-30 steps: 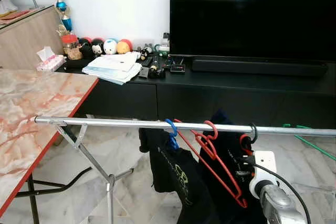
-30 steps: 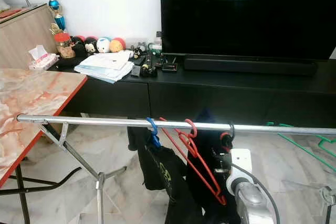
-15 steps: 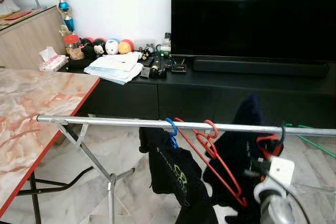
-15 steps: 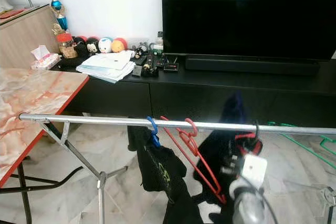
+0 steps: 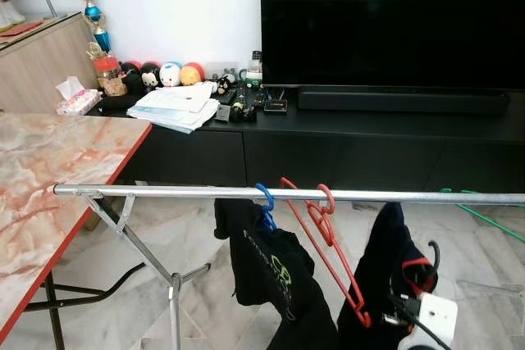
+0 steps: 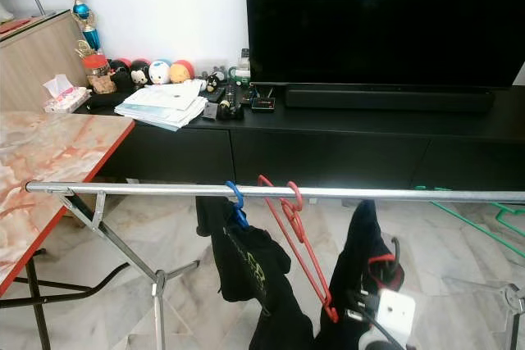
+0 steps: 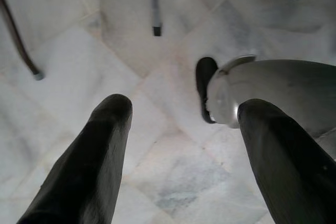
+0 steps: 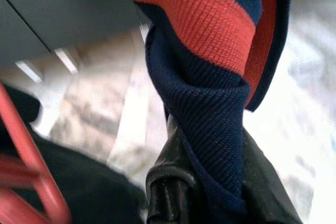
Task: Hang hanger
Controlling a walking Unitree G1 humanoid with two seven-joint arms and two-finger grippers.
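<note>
While your right gripper (image 5: 410, 305) sits at the lower right of the head view, its fingers pinch a navy garment (image 8: 210, 103) with a red stripe, and the wrist camera shows the knit fabric squeezed between the black pads. You can see that garment's black hanger hook (image 5: 432, 253) below the rail (image 5: 164, 192), not on it. Running across the middle of the frame, the silver rail carries a blue hanger (image 5: 265, 199) with a black shirt (image 5: 271, 264) and, just beside it, an empty red hanger (image 5: 328, 243) hanging tilted. Your left gripper (image 7: 178, 156) hangs spread wide over the marble floor (image 7: 168, 177). At the left edge you have a marble-topped table (image 5: 49, 170).
</note>
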